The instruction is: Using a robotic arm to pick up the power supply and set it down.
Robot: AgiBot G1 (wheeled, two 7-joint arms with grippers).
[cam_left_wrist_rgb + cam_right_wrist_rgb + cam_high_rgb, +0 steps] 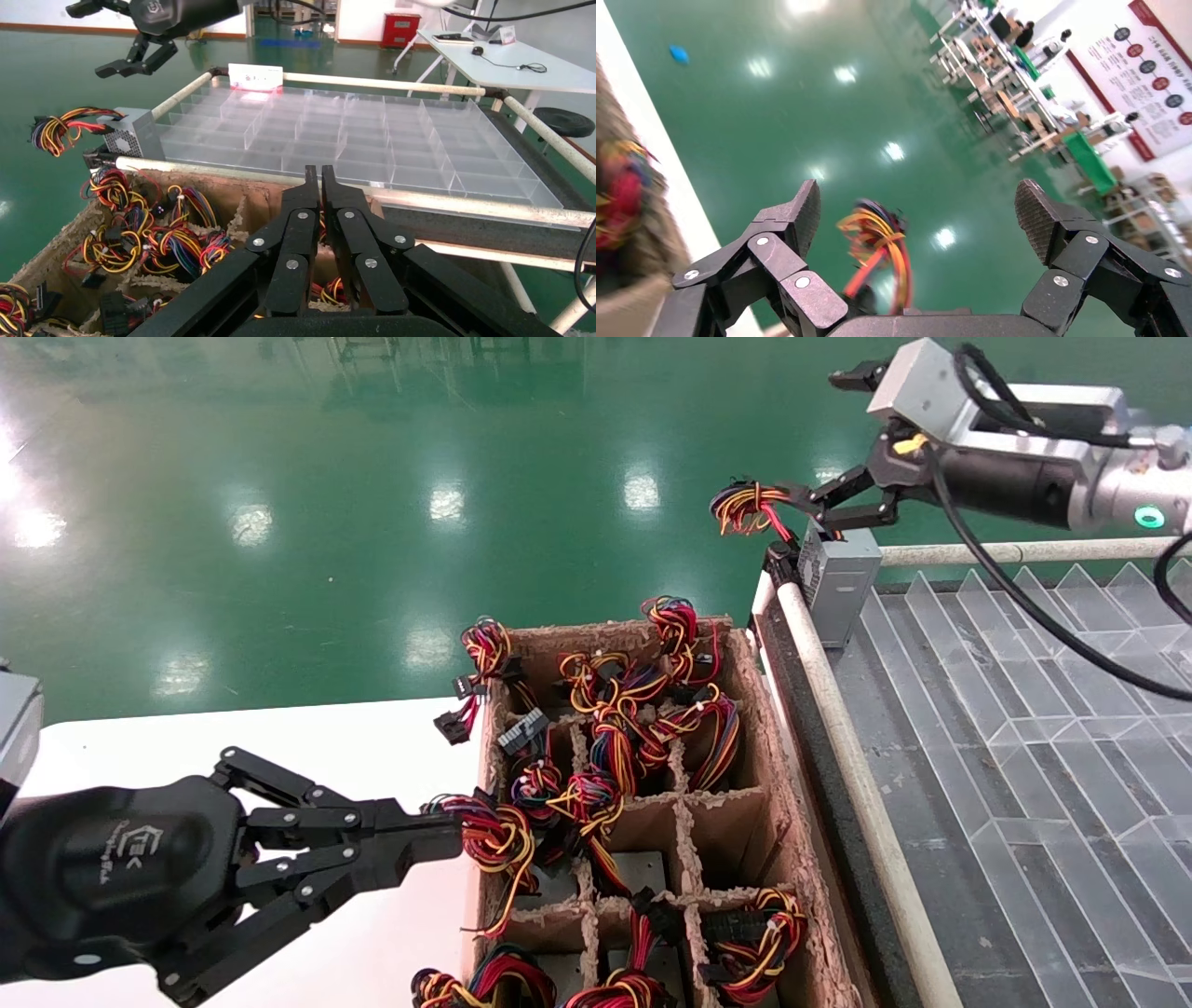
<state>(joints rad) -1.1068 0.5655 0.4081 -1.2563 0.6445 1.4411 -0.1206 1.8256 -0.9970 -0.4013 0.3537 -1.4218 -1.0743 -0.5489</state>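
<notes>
Head overhead; wrists close, forward-facing.

Power supply (pixel 838 581): grey box, perforated vent face, wires (pixel 742 508) red, yellow, orange, black. Right gripper (pixel 819 505): black, on a silver-grey wrist with a green lit ring; left gripper (pixel 438 845): black, white logo. Carton (pixel 792 859): brown cardboard; tray (pixel 1024 728): clear dividers over grey; floor (pixel 326 523): glossy green

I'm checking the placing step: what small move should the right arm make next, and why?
Probably lift the right pincer clear. It is open above the power supply, which already stands in the corner of the clear divider tray, apparently released. The left pincer sits shut by the cardboard box.
</notes>
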